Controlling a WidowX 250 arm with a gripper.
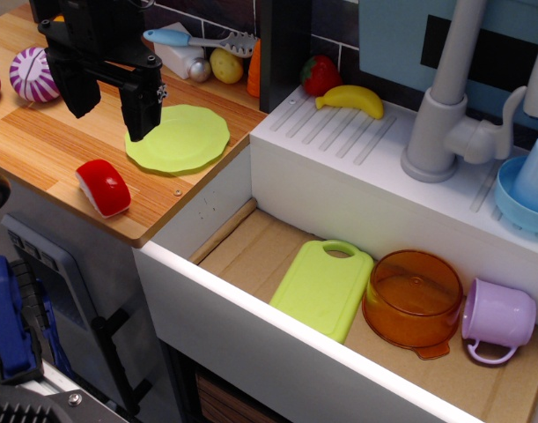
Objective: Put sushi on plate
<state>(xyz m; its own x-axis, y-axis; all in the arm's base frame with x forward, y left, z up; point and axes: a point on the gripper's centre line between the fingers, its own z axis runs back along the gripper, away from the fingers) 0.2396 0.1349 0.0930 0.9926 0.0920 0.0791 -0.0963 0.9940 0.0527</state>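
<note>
The sushi (103,187), a small oblong piece with a glossy red top and white base, lies on the wooden counter near its front edge. The round lime-green plate (182,139) lies on the counter behind and to the right of it. My black gripper (108,123) hangs above the counter, just left of the plate and behind the sushi. Its two fingers (142,113) point down with a gap between them and nothing is held.
A purple-and-white striped ball (34,74) sits at the far left. A spatula (203,40), strawberry (320,74) and banana (351,99) lie at the back. The sink holds a green cutting board (321,287), orange bowl (413,298) and purple cup (499,319). A faucet (446,115) stands right.
</note>
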